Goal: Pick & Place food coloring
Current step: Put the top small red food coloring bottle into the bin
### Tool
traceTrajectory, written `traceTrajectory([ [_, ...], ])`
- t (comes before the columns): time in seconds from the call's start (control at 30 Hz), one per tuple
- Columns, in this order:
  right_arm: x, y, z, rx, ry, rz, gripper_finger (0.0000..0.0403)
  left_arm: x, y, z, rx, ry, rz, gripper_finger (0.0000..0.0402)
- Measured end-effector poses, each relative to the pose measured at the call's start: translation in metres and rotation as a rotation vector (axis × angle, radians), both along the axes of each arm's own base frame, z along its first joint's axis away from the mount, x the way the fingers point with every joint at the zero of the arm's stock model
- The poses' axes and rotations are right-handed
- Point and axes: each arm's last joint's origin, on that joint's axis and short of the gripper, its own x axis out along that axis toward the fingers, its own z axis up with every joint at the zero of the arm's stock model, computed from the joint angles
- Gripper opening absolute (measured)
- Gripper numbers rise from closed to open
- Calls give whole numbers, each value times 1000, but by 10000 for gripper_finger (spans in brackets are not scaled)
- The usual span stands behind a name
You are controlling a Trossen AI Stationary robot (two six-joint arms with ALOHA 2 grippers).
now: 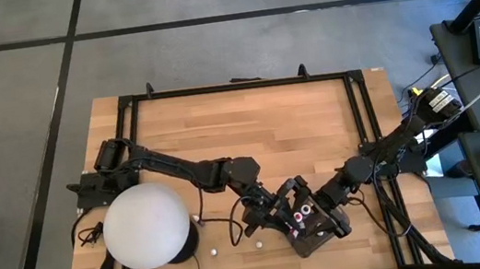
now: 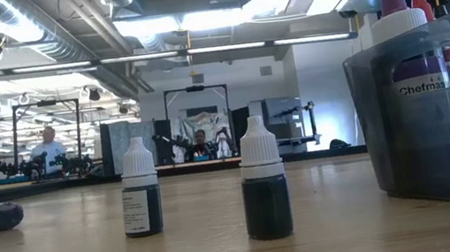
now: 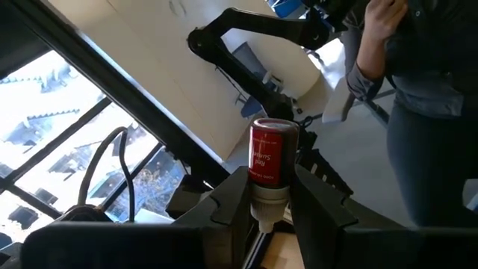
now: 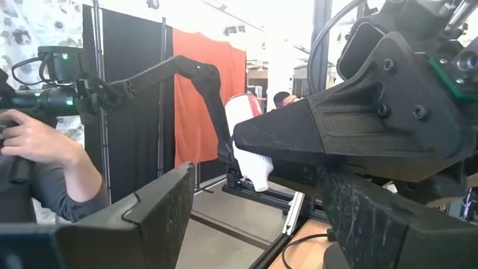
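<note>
Red-labelled food coloring bottle (image 3: 272, 161) sits pinched between the left gripper (image 3: 270, 196) fingers, its pale tip pointing back toward the wrist. Two dark white-capped bottles (image 2: 141, 200) (image 2: 265, 190) stand upright on the wood, apart. More bottles (image 2: 405, 45) stand packed upright in the dark tray (image 2: 444, 156).

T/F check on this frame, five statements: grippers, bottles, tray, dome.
1. The left gripper holds a red-labelled bottle. True.
2. The right gripper is shut on a bottle. False: it is open and holds nothing.
3. Two white-capped bottles stand upright on the table. True.
4. The grey tray holds no bottles. False: several stand in it.
5. The white dome sits on the table's right side. False: left side.
</note>
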Motion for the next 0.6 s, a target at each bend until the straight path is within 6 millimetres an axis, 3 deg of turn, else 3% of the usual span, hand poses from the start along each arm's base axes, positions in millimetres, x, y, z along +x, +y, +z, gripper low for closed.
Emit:
traceTrajectory([
  [0.43,2,-3,-1,-24,-7,-32,283,1,5,-1,78,-80,8,83],
  [0.6,3,-4,-1,-23,0,-42,251,1,6,-1,72,-71,10,86],
])
